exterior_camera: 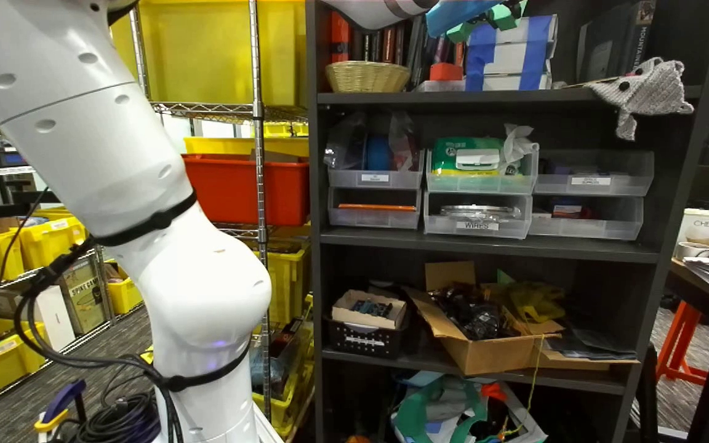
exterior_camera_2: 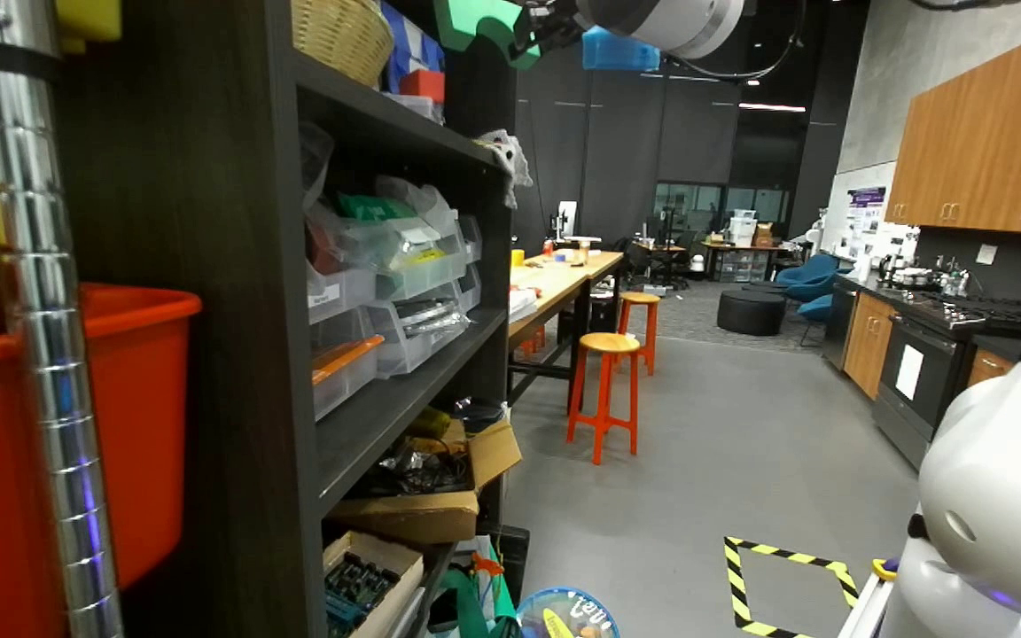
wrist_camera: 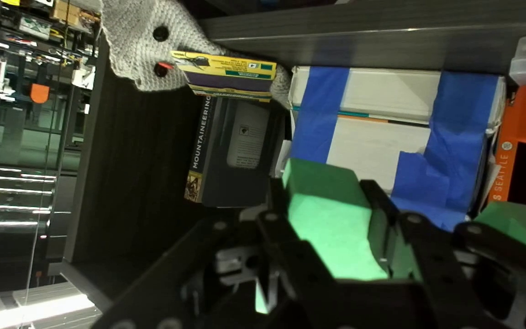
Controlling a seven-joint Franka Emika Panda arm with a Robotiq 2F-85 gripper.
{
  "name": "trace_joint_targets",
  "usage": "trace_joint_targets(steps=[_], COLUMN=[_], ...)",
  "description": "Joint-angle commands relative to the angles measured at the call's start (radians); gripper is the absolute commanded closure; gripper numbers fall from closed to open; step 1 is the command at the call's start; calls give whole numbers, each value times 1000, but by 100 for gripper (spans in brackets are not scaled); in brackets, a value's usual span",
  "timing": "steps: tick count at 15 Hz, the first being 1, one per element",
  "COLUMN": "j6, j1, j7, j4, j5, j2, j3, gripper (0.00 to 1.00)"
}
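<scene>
Claw [wrist_camera: 324, 194] is clamped on the green block [wrist_camera: 331, 221]: probably light, stiffish, not fragile; best pinched across flat opposite sides, taped white boxes [wrist_camera: 375, 137] beyond the claw.

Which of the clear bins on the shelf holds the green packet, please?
The upper middle bin, directly above the bin labelled WIRES; only in this one does a green packet show.

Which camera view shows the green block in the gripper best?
The wrist view: there the green block appears large and close, held in the gripper, which hides part of it. Both exterior views show it smaller, up against the picture's top edge.
</scene>
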Motion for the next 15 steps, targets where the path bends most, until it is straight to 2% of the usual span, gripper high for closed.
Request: trace_joint_targets(steps=[1, 4, 15], j6=[36, 90, 129], j1=[-20, -39, -79], j7=[9, 6, 11], j4=[-21, -28, 8], j5=[-37, -70, -99], j2=[-14, 4, 115], j3=[5, 5, -3], gripper=[82, 82, 82])
